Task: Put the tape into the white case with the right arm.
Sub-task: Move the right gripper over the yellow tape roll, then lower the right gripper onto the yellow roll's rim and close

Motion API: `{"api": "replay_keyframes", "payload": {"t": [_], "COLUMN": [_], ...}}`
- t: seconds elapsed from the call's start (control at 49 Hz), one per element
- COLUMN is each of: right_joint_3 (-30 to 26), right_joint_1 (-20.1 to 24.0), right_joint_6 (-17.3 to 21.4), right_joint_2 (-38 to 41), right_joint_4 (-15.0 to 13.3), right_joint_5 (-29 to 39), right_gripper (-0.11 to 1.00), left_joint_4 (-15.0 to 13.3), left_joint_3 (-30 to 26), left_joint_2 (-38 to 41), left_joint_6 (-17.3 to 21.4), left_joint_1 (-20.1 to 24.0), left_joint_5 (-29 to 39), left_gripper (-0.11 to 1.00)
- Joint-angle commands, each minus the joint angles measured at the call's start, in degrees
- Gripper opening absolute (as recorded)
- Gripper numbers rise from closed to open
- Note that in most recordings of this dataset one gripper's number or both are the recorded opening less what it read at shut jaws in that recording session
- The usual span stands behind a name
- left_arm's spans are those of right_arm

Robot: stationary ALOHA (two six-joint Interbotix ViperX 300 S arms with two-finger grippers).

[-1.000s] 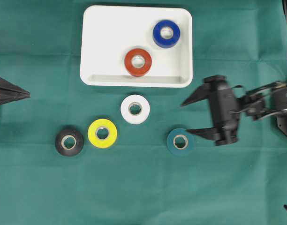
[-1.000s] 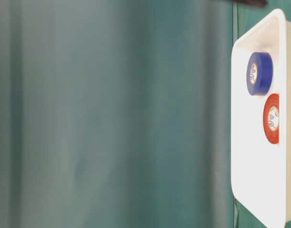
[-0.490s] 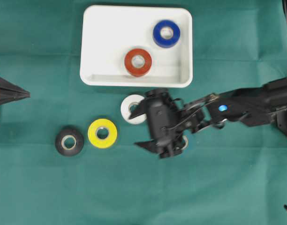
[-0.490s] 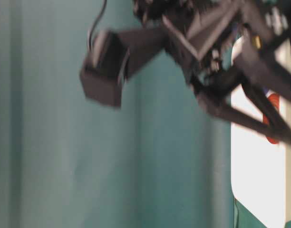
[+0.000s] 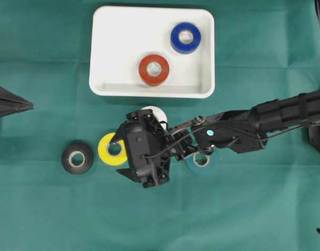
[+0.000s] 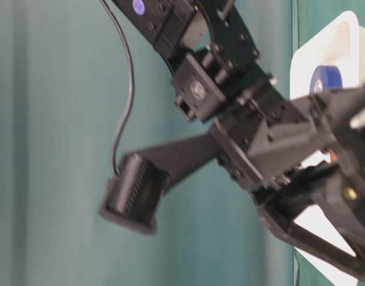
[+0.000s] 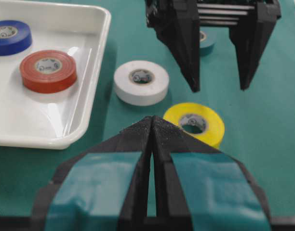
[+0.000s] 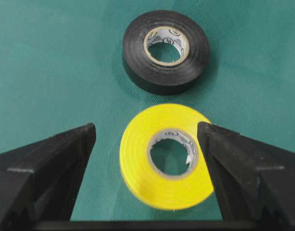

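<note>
The white case (image 5: 100, 52) lies at the back and holds a blue roll (image 5: 185, 37) and a red roll (image 5: 153, 69). On the cloth in front lie a white tape (image 5: 156, 111), a yellow tape (image 5: 106, 150), a black tape (image 5: 77, 158) and a teal tape (image 5: 202, 162). My right gripper (image 5: 120, 155) is open over the yellow tape (image 8: 138, 154). That roll lies between the fingers (image 8: 65, 149), nearer the right one and not gripped. The black tape (image 8: 138, 57) lies just beyond. My left gripper (image 7: 152, 120) is shut and empty at the left edge.
The right arm (image 5: 243, 130) stretches across from the right, covering part of the white and teal rolls. In the left wrist view the right gripper (image 7: 218, 86) hangs behind the yellow tape (image 7: 174, 115), well clear of the case rim (image 7: 89, 43). Green cloth covers the table.
The right arm has swept left from the right side, past the teal and white rolls, to the yellow tape. Its fingers have stayed equally wide. The left gripper has not moved.
</note>
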Motion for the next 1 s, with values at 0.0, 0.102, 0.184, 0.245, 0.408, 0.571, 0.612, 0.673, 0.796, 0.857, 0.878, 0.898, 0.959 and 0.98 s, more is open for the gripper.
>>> {"api": "replay_keyframes", "payload": {"t": [0.0,0.102,0.184,0.245,0.408,0.571,0.612,0.673,0.796,0.857,0.878,0.898,0.959,0.98], "right_joint_3": [-2.5,-3.3,-3.6,-3.8,-5.0,-7.3,-7.6,-8.0,-8.4,-8.7,-8.7,-8.8,-9.0,-9.1], "right_joint_1": [0.4,0.4,0.4,0.4,1.5,2.5,2.6,2.8,3.0,3.2,3.2,3.2,3.3,3.3], "right_joint_6": [0.8,1.8,2.6,3.3,3.9,3.9,3.9,3.9,3.9,3.9,3.9,3.9,4.0,4.0], "right_joint_2": [-0.3,0.6,1.0,1.3,2.2,3.4,3.7,4.0,4.7,5.0,5.1,5.4,5.7,5.8], "right_joint_4": [0.0,-0.1,-0.1,-0.1,0.0,0.0,-0.1,-0.1,0.0,0.1,0.0,0.1,0.1,0.1], "right_joint_5": [1.0,1.7,2.3,3.4,11.0,17.4,17.5,17.4,17.3,16.9,16.8,16.6,16.3,16.3], "right_gripper": [0.52,0.52,0.52,0.52,0.52,0.52,0.52,0.52,0.52,0.52,0.52,0.52,0.52,0.52], "left_joint_4": [-0.1,-0.1,-0.1,-0.2,-0.1,-0.1,-0.1,-0.1,-0.1,-0.1,-0.1,-0.1,-0.1,-0.1], "left_joint_3": [-0.4,-0.4,-0.3,-0.3,-0.3,-0.3,-0.3,-0.3,-0.3,-0.3,-0.3,-0.3,-0.3,-0.3], "left_joint_2": [0.4,0.4,0.4,0.4,0.4,0.4,0.4,0.4,0.4,0.4,0.4,0.4,0.4,0.4], "left_joint_6": [0.1,0.0,0.0,0.0,0.0,0.0,0.0,0.0,0.0,0.0,0.0,0.0,0.0,0.0], "left_joint_1": [0.0,0.0,0.0,0.0,0.1,0.0,0.0,0.0,0.1,0.0,0.0,0.0,0.1,0.0], "left_joint_5": [-0.3,-0.3,-0.3,-0.3,-0.3,-0.3,-0.3,-0.3,-0.3,-0.3,-0.3,-0.3,-0.3,-0.3], "left_gripper": [0.00,0.00,0.00,0.00,0.00,0.00,0.00,0.00,0.00,0.00,0.00,0.00,0.00,0.00]}}
